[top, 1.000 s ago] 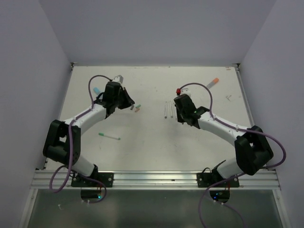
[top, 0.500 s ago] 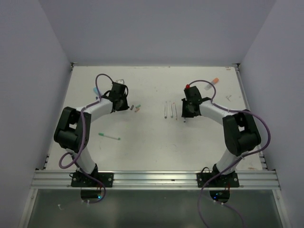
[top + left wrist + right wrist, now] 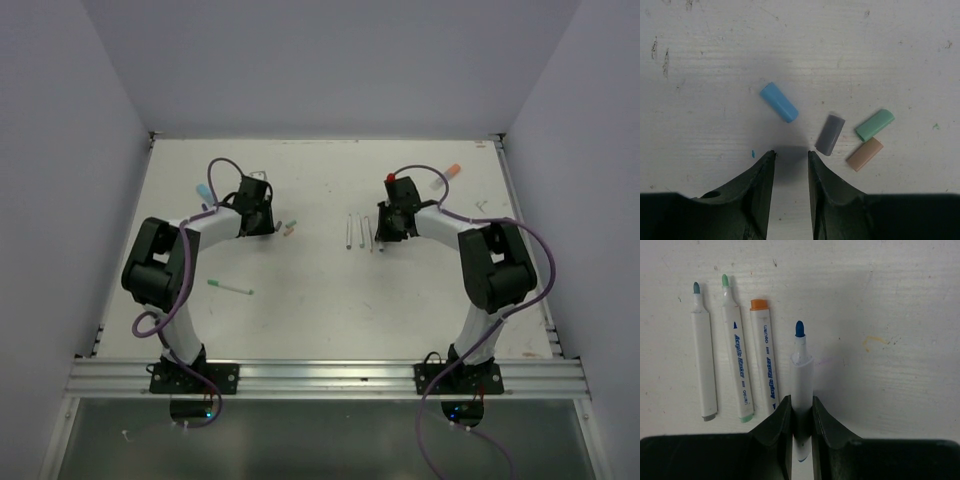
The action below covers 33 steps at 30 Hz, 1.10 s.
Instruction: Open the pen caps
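The pale table (image 3: 330,310) carries both arms stretched toward its far half, and the work looks well along – 4 loose caps on one side, 4 bared markers on the other. The right gripper (image 3: 801,399) is clamped tight on the lower barrel of the blue-tipped marker (image 3: 802,365), whose uncapped tip points straight ahead of the fingers. In its wrist view the barrel looks down on or just above the surface, I cannot tell which. Just to this gripper's left lie 3 bare markers (image 3: 737,350) in a neat parallel row. The step in hand seems to be laying this marker beside them. To do it well, part the jaws only a little with the barrel flat on the table, then lift straight up so that it neither rolls nor nudges the nearest marker in the row. The left gripper (image 3: 791,154) is empty, its fingers a narrow gap apart and touching nothing. Just ahead of its tips and slightly left sits the blue cap (image 3: 779,102); ahead and to the right lie the grey cap (image 3: 830,134), the green cap (image 3: 875,125) and the tan cap (image 3: 865,154), close together. Well beyond the right gripper an orange cap (image 3: 454,170) sits on its marker – likely the next one
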Motion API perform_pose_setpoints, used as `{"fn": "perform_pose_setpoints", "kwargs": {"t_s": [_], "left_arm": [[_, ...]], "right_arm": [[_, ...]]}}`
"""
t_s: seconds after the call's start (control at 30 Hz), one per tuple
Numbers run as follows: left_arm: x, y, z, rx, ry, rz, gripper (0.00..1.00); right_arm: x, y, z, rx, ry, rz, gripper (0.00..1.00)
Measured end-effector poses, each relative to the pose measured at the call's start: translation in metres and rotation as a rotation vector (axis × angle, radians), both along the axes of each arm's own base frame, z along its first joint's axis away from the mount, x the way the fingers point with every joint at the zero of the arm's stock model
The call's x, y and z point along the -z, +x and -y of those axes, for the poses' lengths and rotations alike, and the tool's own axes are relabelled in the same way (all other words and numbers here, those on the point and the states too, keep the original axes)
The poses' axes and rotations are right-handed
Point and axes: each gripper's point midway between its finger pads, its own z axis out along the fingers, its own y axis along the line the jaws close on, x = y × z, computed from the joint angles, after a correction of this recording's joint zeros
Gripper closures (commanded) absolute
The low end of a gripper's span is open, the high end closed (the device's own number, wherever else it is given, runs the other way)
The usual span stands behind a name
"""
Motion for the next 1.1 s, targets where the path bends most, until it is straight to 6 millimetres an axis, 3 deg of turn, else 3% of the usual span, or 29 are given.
{"fn": "perform_pose_setpoints", "kwargs": {"t_s": [0.17, 0.3, 0.47, 0.63, 0.8, 0.93, 1.0, 1.1], "left_arm": [[-0.005, 0.003, 0.004, 0.008, -0.021, 0.022, 0.61], [-0.017, -0.002, 0.005, 0.019, -0.046, 0.052, 0.58], [-0.049, -0.010, 0.006, 0.029, -0.089, 0.128, 0.55], [-0.084, -0.018, 0.010, 0.034, -0.158, 0.218, 0.50], [-0.111, -0.030, 0.018, 0.060, -0.250, 0.295, 0.48], [-0.122, -0.044, 0.028, 0.098, -0.341, 0.344, 0.43], [-0.124, -0.056, 0.035, 0.123, -0.381, 0.358, 0.41], [-0.126, -0.071, 0.048, 0.166, -0.433, 0.367, 0.39]], "right_arm": [[-0.001, 0.001, -0.003, -0.007, 0.015, 0.003, 0.78], [-0.002, 0.002, -0.005, -0.010, 0.026, 0.006, 0.63], [-0.016, 0.004, -0.006, -0.010, 0.039, 0.038, 0.52], [-0.039, 0.012, 0.005, 0.038, -0.001, 0.110, 0.51], [-0.060, 0.037, 0.038, 0.204, -0.102, 0.175, 0.45], [-0.075, 0.076, 0.077, 0.389, -0.154, 0.214, 0.39], [-0.075, 0.094, 0.097, 0.472, -0.180, 0.218, 0.30], [-0.064, 0.113, 0.122, 0.573, -0.219, 0.200, 0.27]]}}
